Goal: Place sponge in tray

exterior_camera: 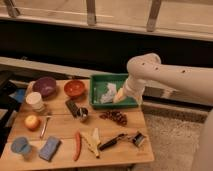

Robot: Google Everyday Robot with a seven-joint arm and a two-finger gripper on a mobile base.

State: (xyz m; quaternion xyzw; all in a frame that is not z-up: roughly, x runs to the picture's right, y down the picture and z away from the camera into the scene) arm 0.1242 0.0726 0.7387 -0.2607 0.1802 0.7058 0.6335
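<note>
From my station I see the gripper [119, 95] hanging high over the right end of the green tray [102, 79], just right of centre frame, its claw spread apart with nothing between the fingers. A white cloth [107, 94] lies in the tray just beside it. The sponge [50, 148] sits flat on the wooden table [60, 126] at lower left, well apart from the tray, between a blue cup [21, 146] and a red pepper [77, 146].
</note>
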